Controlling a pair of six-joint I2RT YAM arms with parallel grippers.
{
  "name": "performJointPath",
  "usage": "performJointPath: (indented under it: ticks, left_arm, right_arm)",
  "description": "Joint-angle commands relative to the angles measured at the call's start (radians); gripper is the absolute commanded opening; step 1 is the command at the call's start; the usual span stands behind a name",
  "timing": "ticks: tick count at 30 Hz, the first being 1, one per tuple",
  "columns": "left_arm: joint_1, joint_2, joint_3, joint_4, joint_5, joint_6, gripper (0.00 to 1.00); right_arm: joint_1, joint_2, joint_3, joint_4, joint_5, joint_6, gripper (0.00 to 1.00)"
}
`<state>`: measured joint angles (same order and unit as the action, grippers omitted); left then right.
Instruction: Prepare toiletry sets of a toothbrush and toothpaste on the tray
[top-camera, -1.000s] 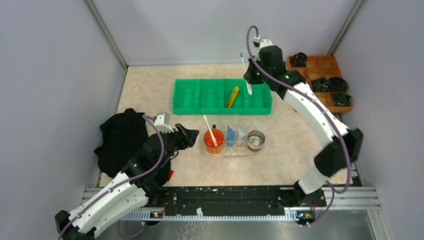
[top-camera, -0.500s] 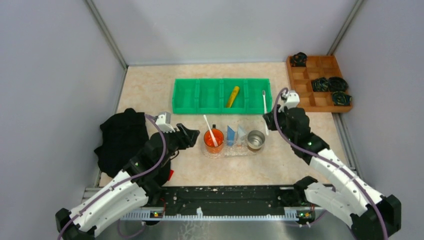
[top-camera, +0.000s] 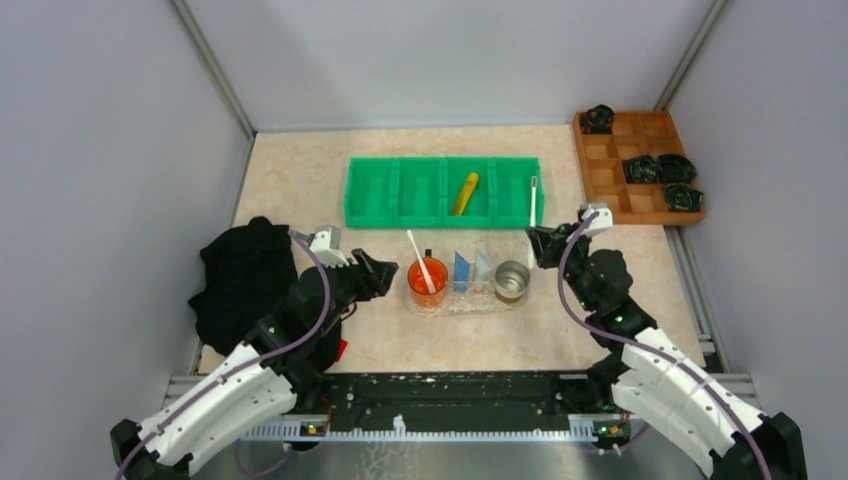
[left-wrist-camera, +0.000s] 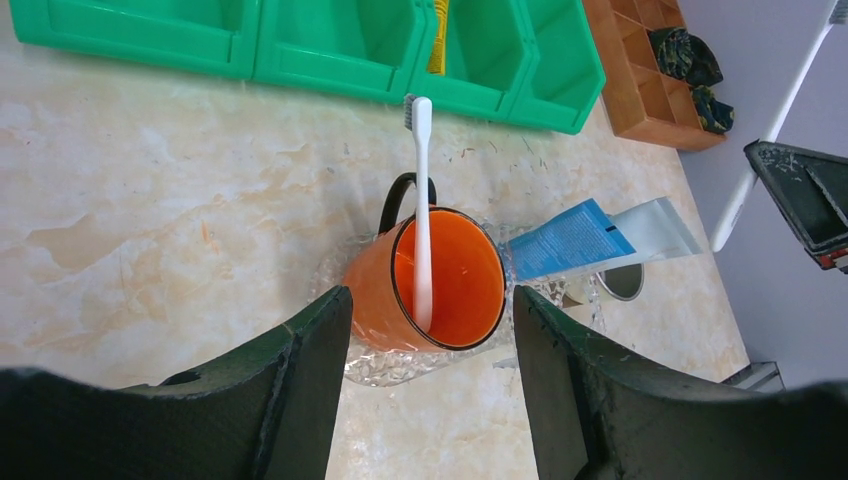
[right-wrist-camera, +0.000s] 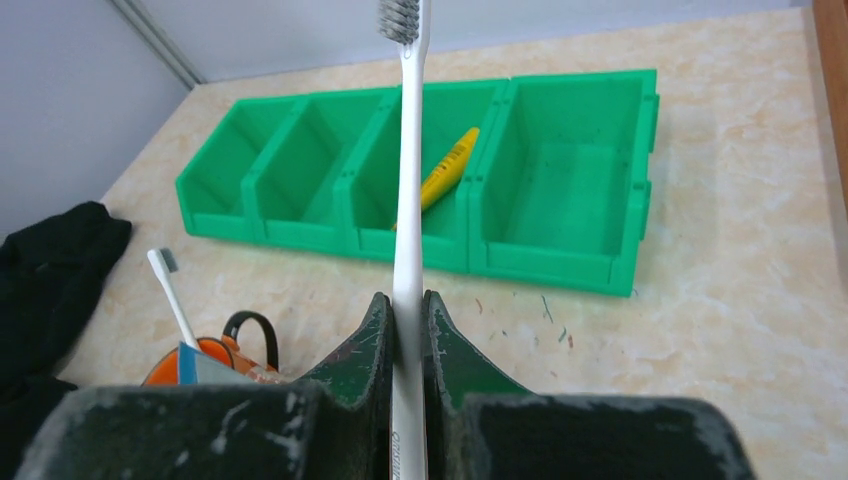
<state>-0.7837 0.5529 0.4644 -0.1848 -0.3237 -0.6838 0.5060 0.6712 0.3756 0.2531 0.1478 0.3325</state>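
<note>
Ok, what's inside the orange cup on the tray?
One white toothbrush stands in the orange cup, bristles up, leaning on the far rim. Nothing else shows inside; the near inner wall is hidden.

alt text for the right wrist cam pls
The right gripper has its jaws shut on a white toothbrush, bristles up. Behind it sits a green bin with a yellow toothpaste in one compartment; an orange cup holding a second toothbrush is at lower left.
</note>
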Motion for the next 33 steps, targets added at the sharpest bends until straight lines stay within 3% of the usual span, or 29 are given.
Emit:
performJointPath:
  ticks: [1,14,33]
  left_arm:
    - [-0.005,-0.024,-0.018,-0.032,-0.014,-0.013,0.66]
    - [-0.005,-0.039,-0.023,-0.046,-0.034,-0.002,0.67]
    - [-0.005,0.014,-0.033,-0.001,-0.028,0.011,0.67]
  right_arm:
    - [0.031,0.049,-0.036,0.196,-0.012,-0.017,0.00]
    - [0.101,0.264,-0.071,0.393,0.036,-0.028,0.00]
    - [0.115,0.314,-0.155,0.487,0.067,-0.043,0.00]
